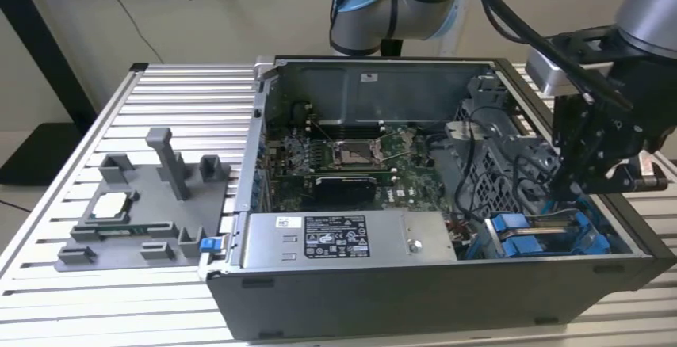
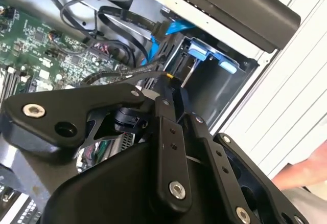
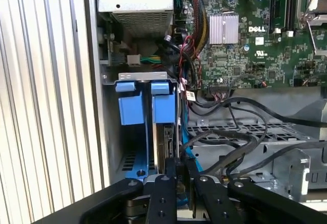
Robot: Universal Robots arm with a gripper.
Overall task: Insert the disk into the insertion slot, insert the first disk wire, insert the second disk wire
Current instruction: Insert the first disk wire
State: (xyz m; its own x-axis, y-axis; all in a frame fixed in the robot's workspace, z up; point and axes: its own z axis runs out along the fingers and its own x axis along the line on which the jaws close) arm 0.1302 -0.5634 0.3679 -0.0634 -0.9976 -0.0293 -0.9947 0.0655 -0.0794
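Tool is pinching a thin black disk wire over the grey blue-railed metal insertion slot; likely the first-wire step, needing straight plug alignment.

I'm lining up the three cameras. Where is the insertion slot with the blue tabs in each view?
Exterior view: insertion slot in the case's near corner, on the exterior view's right.
Second wrist view: insertion slot against the case's outer wall, beyond the black cables.
First wrist view: insertion slot between the ribbed table and the motherboard.
Shared landmark: the green motherboard.
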